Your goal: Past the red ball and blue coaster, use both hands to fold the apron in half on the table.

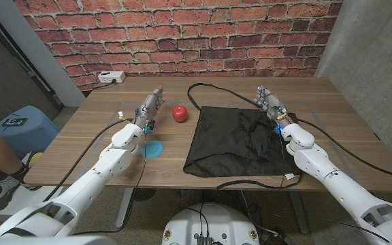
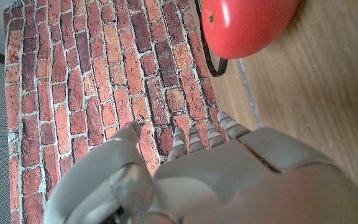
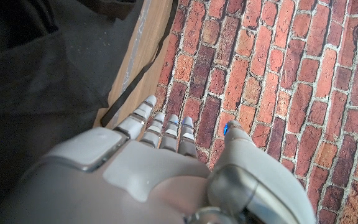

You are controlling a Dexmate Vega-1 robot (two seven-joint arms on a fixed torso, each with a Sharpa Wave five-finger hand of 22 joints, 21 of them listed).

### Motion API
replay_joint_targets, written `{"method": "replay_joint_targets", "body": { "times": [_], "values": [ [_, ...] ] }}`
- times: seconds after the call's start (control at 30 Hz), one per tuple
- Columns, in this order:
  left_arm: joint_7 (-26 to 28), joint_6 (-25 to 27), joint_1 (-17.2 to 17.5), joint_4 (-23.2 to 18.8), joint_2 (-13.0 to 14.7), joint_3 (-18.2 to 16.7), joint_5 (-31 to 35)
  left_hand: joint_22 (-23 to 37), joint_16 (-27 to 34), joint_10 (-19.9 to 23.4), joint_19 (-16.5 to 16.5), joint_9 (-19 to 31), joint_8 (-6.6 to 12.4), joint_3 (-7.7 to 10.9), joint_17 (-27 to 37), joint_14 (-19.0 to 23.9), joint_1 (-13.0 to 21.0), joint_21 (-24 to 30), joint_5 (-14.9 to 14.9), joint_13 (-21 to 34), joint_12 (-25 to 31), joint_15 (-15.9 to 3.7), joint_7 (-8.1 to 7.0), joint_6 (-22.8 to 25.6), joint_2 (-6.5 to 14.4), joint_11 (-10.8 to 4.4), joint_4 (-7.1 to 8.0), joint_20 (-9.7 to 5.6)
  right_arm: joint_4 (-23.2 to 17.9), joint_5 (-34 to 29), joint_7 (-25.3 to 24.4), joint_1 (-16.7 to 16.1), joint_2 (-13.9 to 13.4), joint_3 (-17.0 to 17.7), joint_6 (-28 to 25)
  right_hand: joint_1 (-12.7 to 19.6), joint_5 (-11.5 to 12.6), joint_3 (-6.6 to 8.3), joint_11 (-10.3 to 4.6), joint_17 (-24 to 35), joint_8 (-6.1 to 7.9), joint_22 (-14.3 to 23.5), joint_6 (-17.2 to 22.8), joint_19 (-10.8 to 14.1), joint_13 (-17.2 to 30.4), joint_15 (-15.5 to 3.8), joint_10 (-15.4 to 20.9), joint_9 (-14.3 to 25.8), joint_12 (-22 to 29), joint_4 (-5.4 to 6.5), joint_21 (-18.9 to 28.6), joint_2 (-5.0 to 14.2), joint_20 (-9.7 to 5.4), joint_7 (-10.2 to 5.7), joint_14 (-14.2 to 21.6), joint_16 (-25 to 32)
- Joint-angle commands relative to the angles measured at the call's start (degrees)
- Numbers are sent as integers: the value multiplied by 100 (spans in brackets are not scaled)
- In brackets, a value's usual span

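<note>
Apron: black cloth, spread roughly flat on the worktop, right of centre, with straps trailing off its far and near edges; some loose strap lies bunched on top. Not yet folded.

Red ball: sits just left of the apron's far left corner, apart from it.

Blue coaster: lies flat nearer the front, left of the apron, just right of the left forearm.

Left hand: raised near the ball, its fingers extended and slightly apart, gripping nothing.

Right hand: held at the apron's far right corner, its fingers straight, close side by side, thumb set off, holding nothing.

Step in hand, as judged: approach, before any grasp. Next move calls for the left hand to pass the ball and reach the far left corner, for both hands to pinch 2 corners, then draw that edge over to the opposite one.
</note>
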Motion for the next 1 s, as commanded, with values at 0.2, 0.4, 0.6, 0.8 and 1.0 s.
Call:
{"method": "replay_joint_targets", "body": {
  "times": [0.2,0.4,0.6,0.8,1.0],
  "values": [
    [-441,-36,-167,302,3,57,-99,15,18,-13,79,8,56,90,4,-17,122,2,16,20,32,28,2,85,8,-16,-60,-21,-391,-140,-337,-169,-47,-28,-131,116,17,70,20,-17,58,23,70,52,28,-155,61,29,41,-57,30,-5,-295,-1,57,34],
    [-401,121,-119,140,181,44,-53,15,14,-13,75,8,56,128,1,-14,155,-15,10,19,32,26,14,104,-5,-16,-110,-14,-413,-192,-380,-161,-5,-60,-98,132,9,86,68,-26,51,23,66,57,28,-144,48,29,36,-74,31,-5,-286,11,58,40],
    [-394,183,-125,28,318,64,53,14,11,-4,71,8,55,160,-2,-10,189,-31,7,18,35,27,22,121,-18,-16,-163,-3,-389,-260,-373,-116,12,-99,-66,141,1,96,80,-33,43,23,55,62,28,-141,37,29,33,-88,31,-11,-288,23,61,45],
    [-331,328,-100,-211,467,119,189,4,2,-7,75,6,50,404,-3,-15,485,-97,117,13,31,67,19,145,-8,13,-521,33,-333,-275,-302,-71,-12,-108,-54,147,-6,106,98,-39,41,24,58,62,28,-142,41,29,36,-100,30,-14,-288,24,64,52],
    [-226,512,18,-569,555,134,187,3,-2,-10,84,7,49,516,-5,-33,667,-129,178,13,31,25,-27,167,-61,-42,-773,-15,-218,-237,-169,-15,-21,-100,-13,147,-12,111,77,-43,37,24,57,62,28,-143,33,29,33,-106,29,-17,-280,33,62,57]
  ]
}}
